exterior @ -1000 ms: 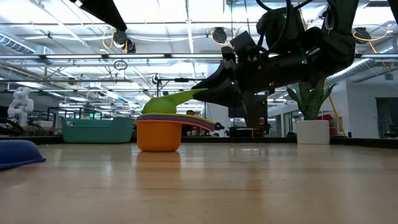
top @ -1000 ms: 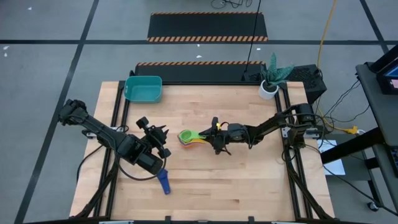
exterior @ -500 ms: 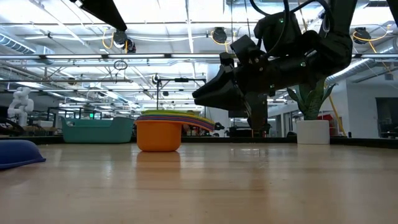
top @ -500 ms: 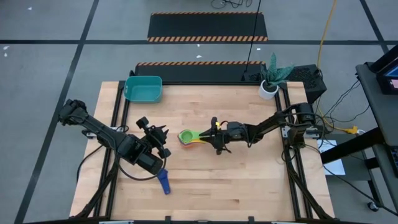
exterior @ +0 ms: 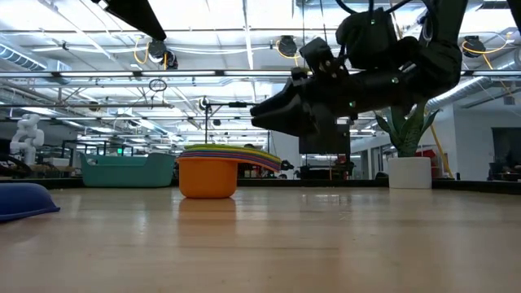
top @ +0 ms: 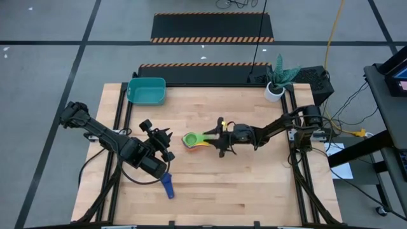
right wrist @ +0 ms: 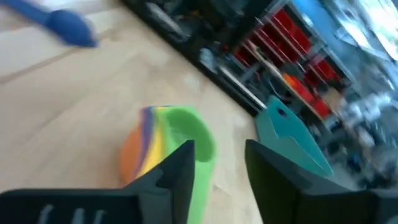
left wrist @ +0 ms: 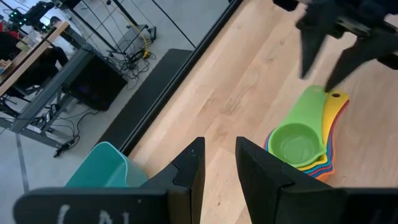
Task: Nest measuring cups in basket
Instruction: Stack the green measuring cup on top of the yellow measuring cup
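The measuring cups are nested in a stack (top: 191, 140) at the table's middle, resting on the big orange cup (exterior: 207, 179). The green cup (left wrist: 295, 140) is on top, and the handles point toward the table's right. One dark blue cup (top: 168, 186) lies alone near the near edge. The teal basket (top: 147, 90) stands at the far left. My right gripper (top: 220, 135) is open and hovers above the handle ends (exterior: 264, 159), clear of them. My left gripper (top: 164, 141) is mostly closed, raised to the stack's left.
A white plant pot (top: 275, 91) stands at the far right corner. Bare wood lies between the stack and the basket (left wrist: 102, 165), and also along the table's near right part. Metal rails run along the table's left and right sides.
The green cup was tilted, with its handle raised at my right gripper's fingertips. It has dropped level onto the stack. My right gripper has then risen a little above the handles. The left arm has kept still.
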Available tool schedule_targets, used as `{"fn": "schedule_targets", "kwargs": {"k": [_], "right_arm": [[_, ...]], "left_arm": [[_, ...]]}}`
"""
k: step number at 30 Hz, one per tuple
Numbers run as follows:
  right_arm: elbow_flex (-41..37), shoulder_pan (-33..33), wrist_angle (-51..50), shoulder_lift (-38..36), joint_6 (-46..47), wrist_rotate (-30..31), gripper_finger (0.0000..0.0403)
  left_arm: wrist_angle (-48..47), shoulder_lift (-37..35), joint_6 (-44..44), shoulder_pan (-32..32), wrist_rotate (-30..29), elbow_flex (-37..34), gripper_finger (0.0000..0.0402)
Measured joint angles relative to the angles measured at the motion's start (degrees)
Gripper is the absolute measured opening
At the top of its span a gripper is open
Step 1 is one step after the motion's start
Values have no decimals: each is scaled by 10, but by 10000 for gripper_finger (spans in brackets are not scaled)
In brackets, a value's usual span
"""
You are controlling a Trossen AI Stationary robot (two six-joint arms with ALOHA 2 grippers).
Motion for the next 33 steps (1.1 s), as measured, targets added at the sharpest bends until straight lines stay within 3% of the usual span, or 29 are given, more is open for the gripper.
{"fn": "schedule_targets", "kwargs": {"k": [3,8,14,24,33], "right_arm": [[9,-13,-33,-15,81,1,167],[70,-27,-222,-53,198,-55,219],[129,-27,-379,-60,265,-83,282],[136,-30,-446,-52,310,-66,357],[136,-42,-469,-52,349,-102,361]], "left_arm": [[0,0,0,0,0,0,92],[0,0,0,0,0,0,93],[0,0,-1,0,0,0,93],[3,0,-1,0,0,0,93],[4,0,0,0,0,0,93]]}}
